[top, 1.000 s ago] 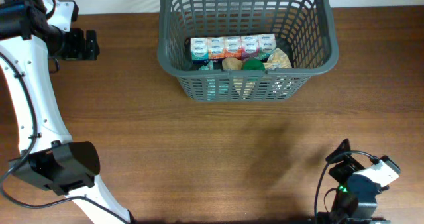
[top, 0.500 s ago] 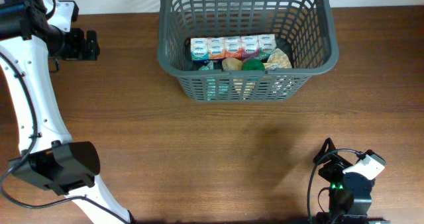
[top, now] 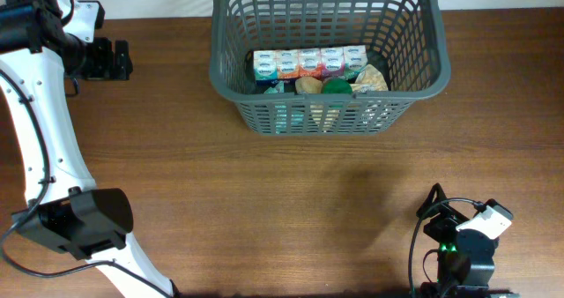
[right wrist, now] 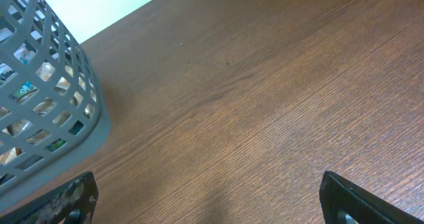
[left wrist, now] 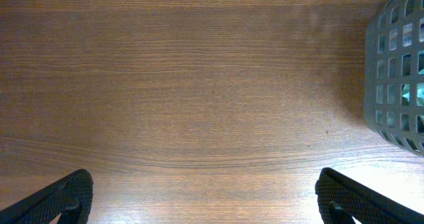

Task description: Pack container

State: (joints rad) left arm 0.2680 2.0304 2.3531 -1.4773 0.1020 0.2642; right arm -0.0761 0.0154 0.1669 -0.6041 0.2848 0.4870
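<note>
- The container (top: 264,97) sits mid far edge of the surface (top: 264,192), holding a row of small cartons (top: 308,63); you have nothing loose in sight left to pack.
- Your left jaws, at the far left corner, and your right jaws, at the near right corner, gape wide and empty, both well apart from it.

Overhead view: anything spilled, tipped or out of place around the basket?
Nothing stands out. The basket sits upright on the table, packed goods inside, nothing spilled. The left tool and right tool hang open, empty, away from it.
</note>
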